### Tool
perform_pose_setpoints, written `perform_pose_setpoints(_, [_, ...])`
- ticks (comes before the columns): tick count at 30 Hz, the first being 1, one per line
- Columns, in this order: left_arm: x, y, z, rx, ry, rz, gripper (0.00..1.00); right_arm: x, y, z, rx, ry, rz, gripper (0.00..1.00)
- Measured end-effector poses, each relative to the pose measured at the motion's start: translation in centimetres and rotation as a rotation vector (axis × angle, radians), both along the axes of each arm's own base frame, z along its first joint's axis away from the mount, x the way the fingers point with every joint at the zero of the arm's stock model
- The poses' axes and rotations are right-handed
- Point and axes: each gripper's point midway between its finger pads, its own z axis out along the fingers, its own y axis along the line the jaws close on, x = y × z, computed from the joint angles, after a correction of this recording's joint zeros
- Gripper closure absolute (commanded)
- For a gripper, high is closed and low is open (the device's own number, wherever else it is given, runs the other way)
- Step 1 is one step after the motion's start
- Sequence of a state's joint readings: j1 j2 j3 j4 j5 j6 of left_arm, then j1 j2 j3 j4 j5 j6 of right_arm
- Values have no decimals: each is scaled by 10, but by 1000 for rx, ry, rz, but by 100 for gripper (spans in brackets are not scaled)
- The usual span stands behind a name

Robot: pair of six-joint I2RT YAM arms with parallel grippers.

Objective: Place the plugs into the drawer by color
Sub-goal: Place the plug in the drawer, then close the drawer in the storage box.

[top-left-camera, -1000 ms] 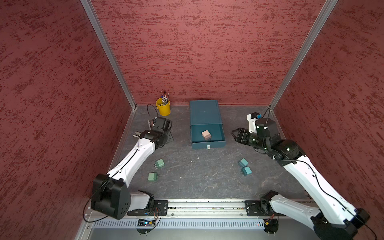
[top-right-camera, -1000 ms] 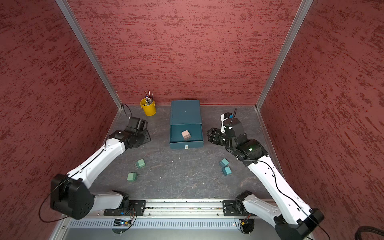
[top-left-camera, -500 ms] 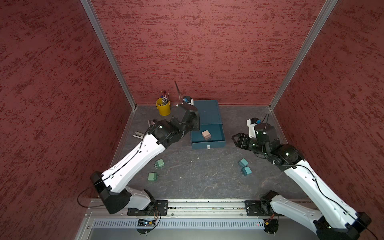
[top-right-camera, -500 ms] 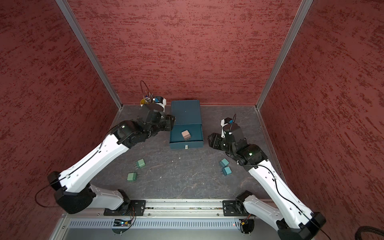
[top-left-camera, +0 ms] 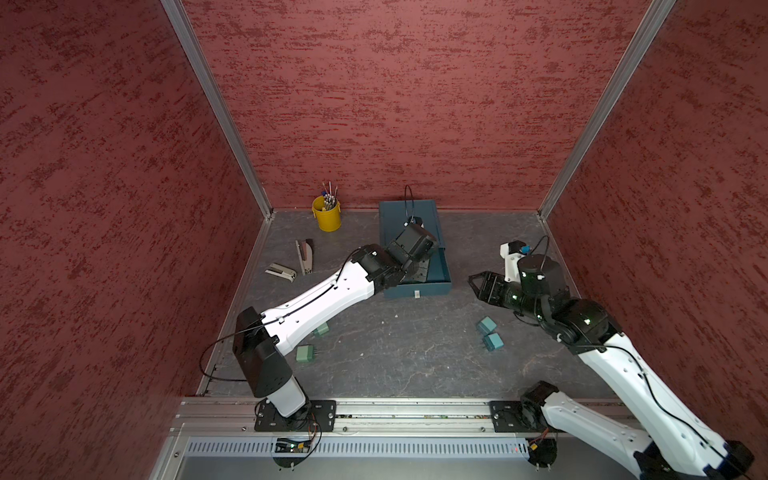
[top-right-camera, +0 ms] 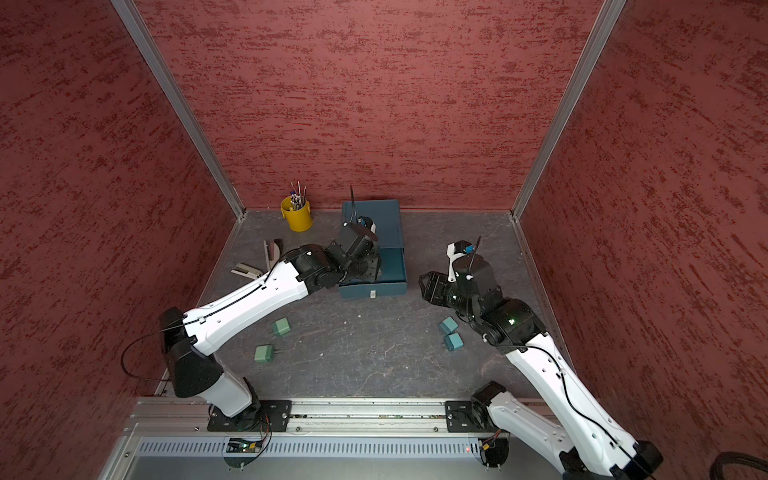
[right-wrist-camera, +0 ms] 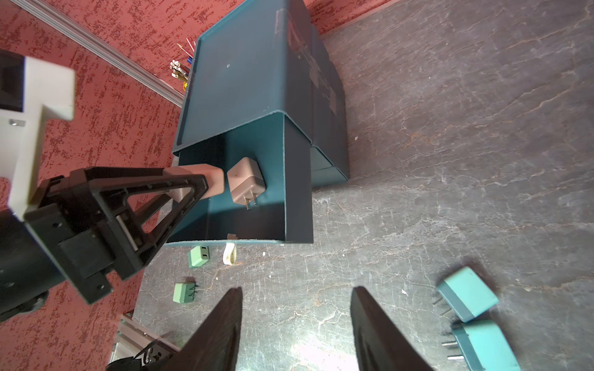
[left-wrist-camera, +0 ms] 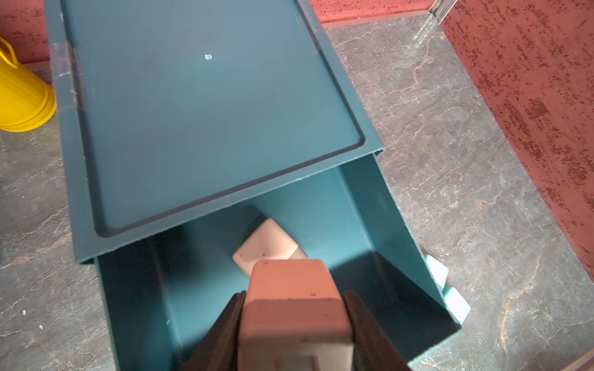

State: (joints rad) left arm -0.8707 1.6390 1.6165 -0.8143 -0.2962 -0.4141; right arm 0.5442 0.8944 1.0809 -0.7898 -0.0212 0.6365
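Observation:
My left gripper (left-wrist-camera: 294, 293) is shut on a brownish-pink plug (left-wrist-camera: 289, 279) and holds it over the open teal drawer (left-wrist-camera: 379, 218). A second brownish-pink plug (right-wrist-camera: 246, 181) lies inside that drawer, prongs toward the front, just beyond the held one. In both top views the left wrist covers the drawer's inside (top-left-camera: 432, 286). Two green plugs (top-right-camera: 281, 326) (top-right-camera: 262, 354) lie on the table beside the left arm. Two teal plugs (top-left-camera: 485, 325) (top-left-camera: 494, 341) lie together at the right. My right gripper (right-wrist-camera: 295, 290) is open and empty above bare table, right of the drawer (top-left-camera: 473, 286).
A yellow cup of pens (top-left-camera: 326, 213) stands at the back, left of the drawer cabinet. Two staplers (top-left-camera: 305, 255) (top-left-camera: 281, 272) lie near the left wall. A white pull tab (top-left-camera: 416, 294) hangs on the drawer front. Red walls close in three sides.
My left arm has swung from beside the staplers rightward to over the open drawer, carrying the brownish-pink plug. My right gripper has drawn back a little from the drawer.

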Motion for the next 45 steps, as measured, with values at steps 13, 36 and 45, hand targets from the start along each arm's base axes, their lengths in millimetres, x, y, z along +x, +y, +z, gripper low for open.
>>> perform_pose_setpoints(13, [7,-1,5,-15,-4,15,25,-11,9,7,11,-26,50,43])
perform_pose_setpoints(36, [83,104,-3,-215,143,244,27,-59,130,-49,-98,-11,417,71])
perform_pose_setpoints(45, [86,100,-19,-212,184,242,33,-45,146,-78,-131,-47,330,66])
